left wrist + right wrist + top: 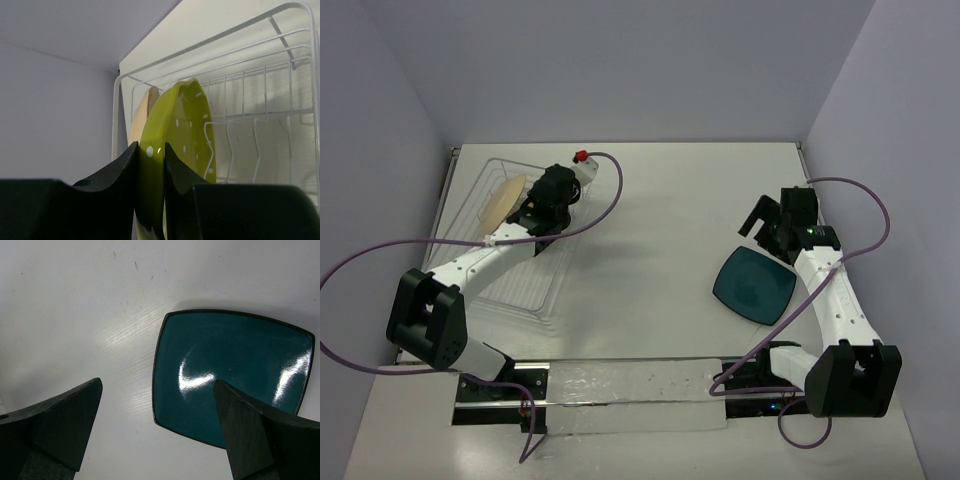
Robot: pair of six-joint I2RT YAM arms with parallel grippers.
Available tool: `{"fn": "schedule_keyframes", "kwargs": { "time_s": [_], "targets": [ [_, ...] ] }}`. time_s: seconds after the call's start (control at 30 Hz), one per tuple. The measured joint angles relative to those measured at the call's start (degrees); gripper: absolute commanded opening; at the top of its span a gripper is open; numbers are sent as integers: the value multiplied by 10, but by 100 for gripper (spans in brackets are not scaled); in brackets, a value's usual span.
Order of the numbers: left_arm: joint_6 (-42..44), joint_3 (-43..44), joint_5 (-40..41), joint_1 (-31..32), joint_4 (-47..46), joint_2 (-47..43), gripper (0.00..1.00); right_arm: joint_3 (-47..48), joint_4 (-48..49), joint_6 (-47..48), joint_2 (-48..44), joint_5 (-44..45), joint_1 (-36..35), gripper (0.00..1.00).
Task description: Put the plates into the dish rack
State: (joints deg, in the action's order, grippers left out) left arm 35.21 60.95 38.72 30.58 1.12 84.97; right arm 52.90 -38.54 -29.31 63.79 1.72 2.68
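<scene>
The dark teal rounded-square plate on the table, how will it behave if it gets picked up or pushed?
The dark teal rounded-square plate looks rigid and probably breakable. Its glossy glaze, showing bright glare, suggests it may slip in a grip. Lying flat on the white table, it would likely slide, not tip.
</scene>
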Motion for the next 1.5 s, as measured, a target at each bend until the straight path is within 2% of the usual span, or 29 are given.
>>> {"fn": "schedule_keyframes", "kwargs": {
  "time_s": [0.13, 0.2, 0.23, 0.3, 0.43, 0.57, 1.0, 1.07, 1.37, 1.43, 1.5],
  "targets": [
    [-25, -6, 10, -3, 15, 0, 0, 0, 0, 3, -1, 0, 0, 100],
    [-35, -19, 17, -3, 10, 0, 4, 0, 0, 5, -2, 0, 0, 100],
    [-40, -26, 20, -3, 10, 0, 10, 0, 0, 5, -3, 0, 0, 100],
    [-47, -33, 21, -4, 13, 0, 30, 0, 0, 7, -4, 0, 0, 100],
    [-62, -33, 17, -5, 14, -3, 36, 0, 1, 11, -5, -5, 0, 100],
    [-77, -33, 6, -5, 17, -10, 53, 0, 0, 15, -5, -8, 0, 100],
    [-126, -33, -2, -5, 48, -42, 72, 0, 4, 19, -5, -28, 0, 100],
    [-143, -28, -16, -5, 64, -45, 86, -1, 6, 20, -5, -34, 1, 100],
    [-190, -3, -62, 24, 95, -47, 87, -7, 19, 22, -7, -63, 1, 100],
    [-198, -3, -65, 27, 97, -48, 96, -7, 19, 23, -7, -67, 1, 100],
    [-204, -3, -74, 28, 102, -54, 99, -7, 19, 23, -7, -69, 1, 100]
  ]
}}
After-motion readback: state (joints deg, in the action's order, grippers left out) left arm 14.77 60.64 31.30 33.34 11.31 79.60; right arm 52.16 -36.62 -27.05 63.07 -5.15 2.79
